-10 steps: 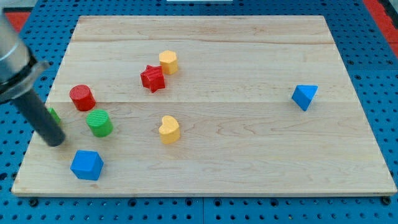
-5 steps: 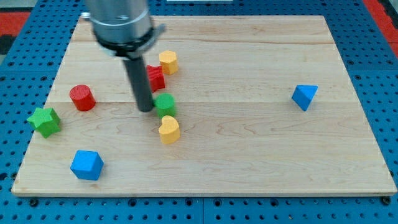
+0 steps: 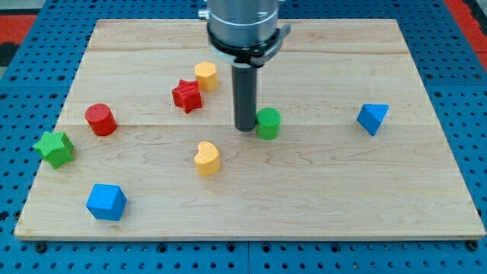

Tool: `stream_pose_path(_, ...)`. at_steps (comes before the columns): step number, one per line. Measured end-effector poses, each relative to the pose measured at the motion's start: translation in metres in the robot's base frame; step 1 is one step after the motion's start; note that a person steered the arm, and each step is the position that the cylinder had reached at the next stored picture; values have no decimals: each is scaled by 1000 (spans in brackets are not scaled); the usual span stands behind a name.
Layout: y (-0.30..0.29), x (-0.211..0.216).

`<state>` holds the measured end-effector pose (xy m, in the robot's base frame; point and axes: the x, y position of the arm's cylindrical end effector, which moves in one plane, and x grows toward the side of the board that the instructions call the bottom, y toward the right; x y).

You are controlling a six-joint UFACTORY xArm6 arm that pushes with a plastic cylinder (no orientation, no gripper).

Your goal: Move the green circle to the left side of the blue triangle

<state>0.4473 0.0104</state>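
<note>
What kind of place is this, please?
Probably a robotics lab bench: a wooden board lies on a blue perforated table, with small coloured blocks like the green circle, and my tip beside it.

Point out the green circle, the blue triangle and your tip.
green circle (image 3: 268, 122), camera view, on its top face.
blue triangle (image 3: 372, 118), camera view, on its front face.
my tip (image 3: 245, 128), camera view, at the rod's very end, against the circle's left side.

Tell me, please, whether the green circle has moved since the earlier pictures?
Yes. The green circle has gone toward the view's right, past the yellow heart, closer to the blue triangle. My tip sits at its left.
</note>
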Motion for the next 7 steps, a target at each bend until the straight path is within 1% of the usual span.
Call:
stream_pose_path(1, 27, 8)
stream_pose_path(2, 31, 9)
stream_pose_path(3, 28, 27)
stream_pose_path(6, 30, 28)
stream_pose_path(7, 28, 39)
